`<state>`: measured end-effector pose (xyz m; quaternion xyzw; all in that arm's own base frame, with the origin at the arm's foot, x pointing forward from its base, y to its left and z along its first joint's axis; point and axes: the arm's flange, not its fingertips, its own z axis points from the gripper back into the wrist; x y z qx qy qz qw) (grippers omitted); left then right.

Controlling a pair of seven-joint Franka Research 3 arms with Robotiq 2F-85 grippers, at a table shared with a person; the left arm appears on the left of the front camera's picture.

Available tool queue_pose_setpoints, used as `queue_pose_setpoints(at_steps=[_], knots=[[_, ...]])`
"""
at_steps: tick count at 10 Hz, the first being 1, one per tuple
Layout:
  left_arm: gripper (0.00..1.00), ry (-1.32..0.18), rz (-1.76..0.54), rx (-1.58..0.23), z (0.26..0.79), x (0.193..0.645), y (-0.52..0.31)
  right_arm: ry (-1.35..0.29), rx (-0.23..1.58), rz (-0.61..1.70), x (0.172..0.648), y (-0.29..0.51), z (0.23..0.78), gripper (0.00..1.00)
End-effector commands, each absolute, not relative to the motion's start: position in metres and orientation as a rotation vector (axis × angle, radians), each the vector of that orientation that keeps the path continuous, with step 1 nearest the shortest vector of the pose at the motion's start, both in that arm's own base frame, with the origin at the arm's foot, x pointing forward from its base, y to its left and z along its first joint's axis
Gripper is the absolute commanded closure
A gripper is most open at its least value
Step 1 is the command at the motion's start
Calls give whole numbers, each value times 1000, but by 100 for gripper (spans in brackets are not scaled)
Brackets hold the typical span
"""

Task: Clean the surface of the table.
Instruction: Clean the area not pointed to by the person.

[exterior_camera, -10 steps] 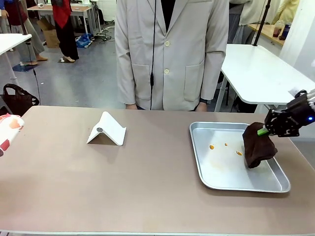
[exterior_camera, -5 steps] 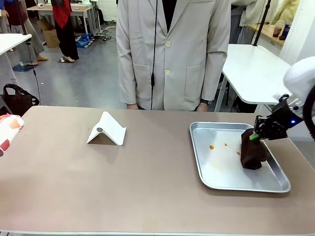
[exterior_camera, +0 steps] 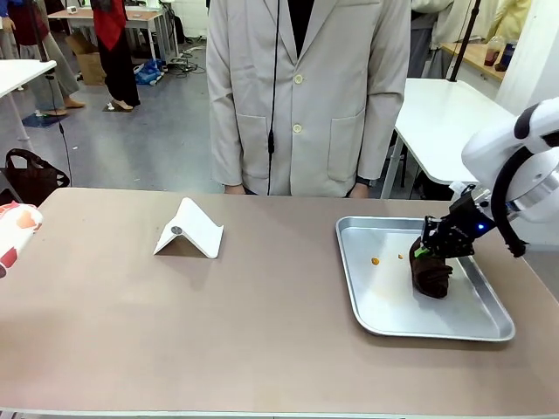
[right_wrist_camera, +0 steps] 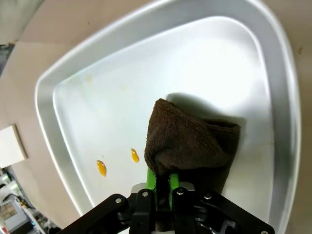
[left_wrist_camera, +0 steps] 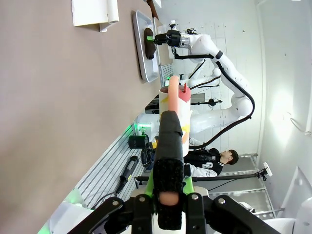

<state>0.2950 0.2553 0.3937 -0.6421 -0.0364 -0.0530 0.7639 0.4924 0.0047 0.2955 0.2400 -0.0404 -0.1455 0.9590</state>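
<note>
Brown cloth (exterior_camera: 430, 278) in tray (exterior_camera: 489, 327) on table (exterior_camera: 218, 332)
Right gripper (exterior_camera: 425, 249) clamps the cloth beside orange drops (exterior_camera: 376, 260); white stand (exterior_camera: 190, 230) left of tray; left gripper (left_wrist_camera: 170, 119) pinches a white-and-red object (left_wrist_camera: 184, 105).

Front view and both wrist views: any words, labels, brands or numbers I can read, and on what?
No readable text in any view.
White container: pink and red print, coloured shapes only, no letters legible.
Metal tray, brown cloth, white folded stand, table: no markings visible.
</note>
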Motion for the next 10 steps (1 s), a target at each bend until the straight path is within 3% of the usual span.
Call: queue_pose_setpoints(at_steps=[1, 7, 10], knots=[[78, -81, -117, -1399, 398, 293, 254, -81, 526, -275, 500, 16, 274, 98], [78, -81, -117, -1399, 398, 293, 254, -71, 610, -80, 504, 73, 266, 98], [78, -81, -117, -1399, 398, 293, 254, 13, 622, 114, 494, 120, 262, 98]])
